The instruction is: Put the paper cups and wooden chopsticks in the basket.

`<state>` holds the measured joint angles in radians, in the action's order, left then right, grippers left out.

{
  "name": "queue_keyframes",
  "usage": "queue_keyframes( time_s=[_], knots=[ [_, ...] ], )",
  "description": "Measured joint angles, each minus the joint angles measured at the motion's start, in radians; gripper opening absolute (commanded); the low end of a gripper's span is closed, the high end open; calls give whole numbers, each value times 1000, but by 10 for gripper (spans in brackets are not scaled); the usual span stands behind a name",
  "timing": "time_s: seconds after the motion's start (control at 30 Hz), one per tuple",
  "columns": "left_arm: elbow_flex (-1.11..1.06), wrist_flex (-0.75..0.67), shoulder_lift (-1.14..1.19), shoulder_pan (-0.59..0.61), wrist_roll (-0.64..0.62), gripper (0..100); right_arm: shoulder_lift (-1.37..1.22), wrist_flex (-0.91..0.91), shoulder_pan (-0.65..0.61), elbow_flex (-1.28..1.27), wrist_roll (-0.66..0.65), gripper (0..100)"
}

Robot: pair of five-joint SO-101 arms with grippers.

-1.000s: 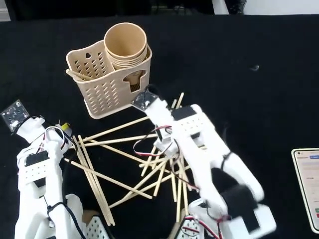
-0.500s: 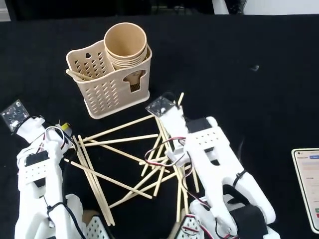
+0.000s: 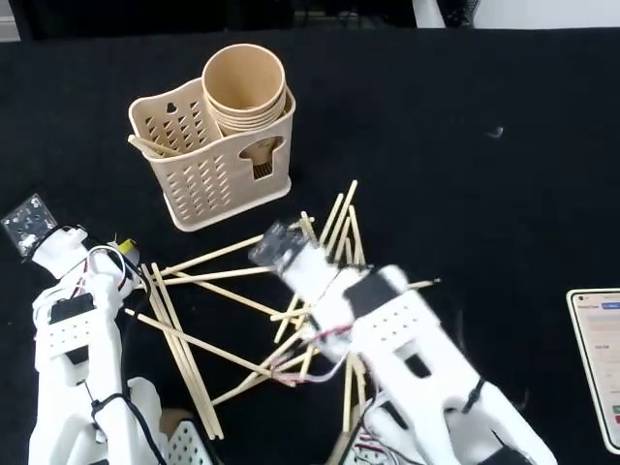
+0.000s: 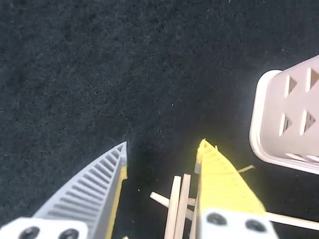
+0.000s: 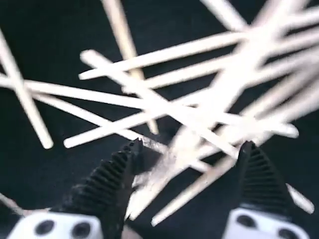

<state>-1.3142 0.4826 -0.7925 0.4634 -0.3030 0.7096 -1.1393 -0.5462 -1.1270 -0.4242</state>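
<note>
Nearest the camera in the high view, the two white arms rise from the table's front edge. The left arm [image 3: 68, 329] stands at the front corner, and the right arm [image 3: 407, 349] reaches over the middle of the black cloth-covered table [image 3: 465, 145].

The right gripper [image 5: 190, 145] hangs over the thick of the scattered wooden chopsticks [image 5: 164, 107]. Its two dark ribbed jaws are spread wide and hold nothing. Several sticks cross under the gap between them, though whether the tips touch any stick I cannot tell.

The left gripper [image 4: 162, 143] is likewise spread apart and empty above the cloth. The ends of a few chopsticks [image 4: 175, 199] lie between its jaws, and a corner of the basket [image 4: 286, 119] is close by.

A little farther out, the chopsticks [image 3: 232, 272] lie criss-crossed on the table between the two arms, fanning up toward the basket.

Beyond them stands the beige perforated basket [image 3: 208, 179], upright. A nested stack of paper cups [image 3: 244, 82] sits in one compartment, mouth up. A couple of chopsticks lean in the other, their ends poking over the rim.

Off at the table's right edge, well apart from everything else, lies a flat device with a lit screen [image 3: 596, 349].
</note>
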Motion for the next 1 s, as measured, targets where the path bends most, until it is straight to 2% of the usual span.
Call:
queue_keyframes(
  time_s=[0.13,0.33,0.5,0.73,1.0],
  knots=[
    [0,0,0,0,0,227,-43,95,-3,-15,2,264],
    [0,0,0,0,0,227,-140,124,57,-6,-58,11],
    [0,0,0,0,0,227,-130,55,109,51,-60,10],
    [0,0,0,0,0,227,29,-61,129,110,-71,11],
    [0,0,0,0,0,227,57,66,129,-5,-71,11]
  ],
)
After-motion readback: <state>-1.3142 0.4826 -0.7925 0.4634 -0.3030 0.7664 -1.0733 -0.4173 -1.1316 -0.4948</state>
